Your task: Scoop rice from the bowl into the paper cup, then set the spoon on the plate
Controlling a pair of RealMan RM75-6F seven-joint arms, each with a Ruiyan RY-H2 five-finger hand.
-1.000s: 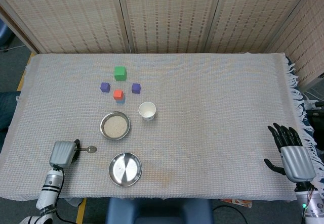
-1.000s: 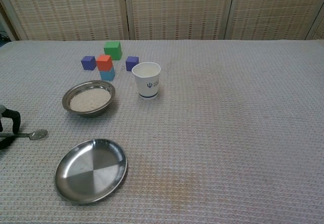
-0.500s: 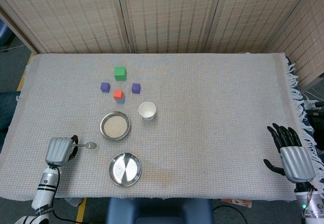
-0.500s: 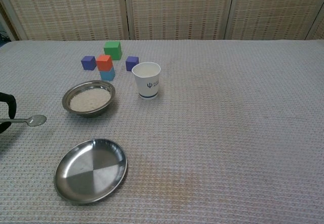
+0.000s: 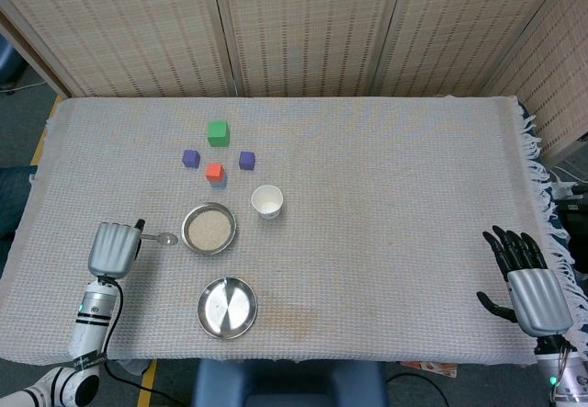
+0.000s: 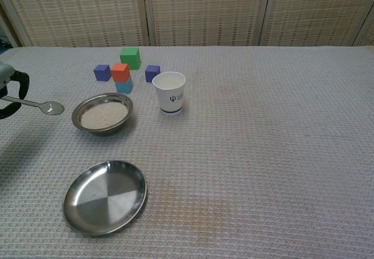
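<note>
the small shiny metal spoon [image 6: 41, 105] looks light, stiff and slick, the kind of thing that twists in a grip if taken near the bowl end, so the sensible hold is far back on the thin handle, which is where the left hand [image 5: 114, 247] pinches it now. the spoon sticks out to the right of that hand, roughly level, its bowl end empty and lifted off the cloth (its shadow falls apart from it in the chest view). it sits just left of the round steel bowl of white rice [image 5: 209, 229], not yet over the rim.

the rice is loose and will spill off a shallow spoon if it tips, so my guess is the carry wants a level wrist. the white paper cup [image 5: 267, 201] stands just right of and a little beyond the bowl; it is light and easily knocked over, with a narrow mouth for the spoon. the empty round steel plate [image 5: 227, 307] lies nearer than the bowl.

the right hand [image 5: 527, 283] hovers over the near right edge of the grey woven tablecloth [image 5: 395, 177], fingers spread, holding nothing, well apart from everything.
</note>
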